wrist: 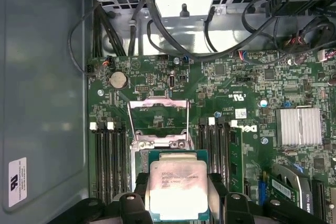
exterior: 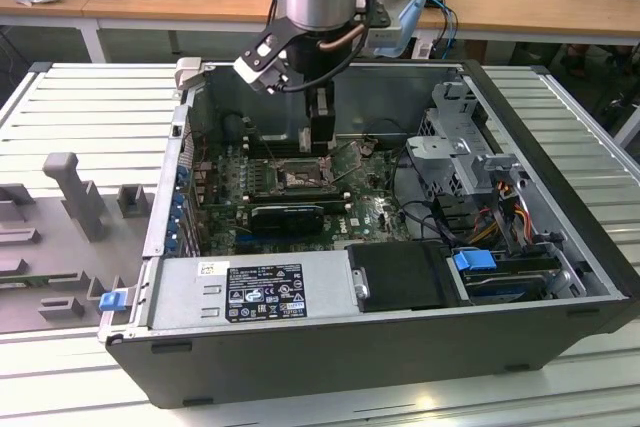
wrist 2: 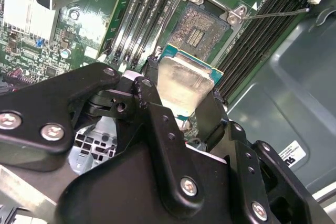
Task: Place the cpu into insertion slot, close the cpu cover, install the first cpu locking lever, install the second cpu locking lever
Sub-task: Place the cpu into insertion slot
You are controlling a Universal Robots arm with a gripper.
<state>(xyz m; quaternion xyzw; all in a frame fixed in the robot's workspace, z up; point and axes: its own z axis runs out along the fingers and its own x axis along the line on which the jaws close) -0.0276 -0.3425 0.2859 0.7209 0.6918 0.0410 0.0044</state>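
My gripper [exterior: 318,142] hangs inside the open computer case, just above the insertion slot [exterior: 298,177]. It is shut on the cpu [wrist 2: 184,85], a silvery square chip on a green-edged base, pinched by two opposite edges between the black fingers [wrist 2: 152,111]. In the first wrist view the cpu [wrist: 177,187] hovers over the slot and hides most of it. The cpu cover [wrist: 159,109] stands swung up, its window showing green board. The second wrist view shows the slot [wrist 2: 202,30], dark and bare, a short way beyond the chip. A thin locking lever [wrist 2: 278,12] sticks out beside it.
Black memory slots [wrist: 110,161] flank the socket on both sides. A long black graphics card [exterior: 288,215], the power supply [exterior: 250,292], the drive cage [exterior: 455,142] with cables [exterior: 505,212] and a finned heatsink [wrist: 297,125] crowd the case. The case wall [wrist: 42,103] runs alongside.
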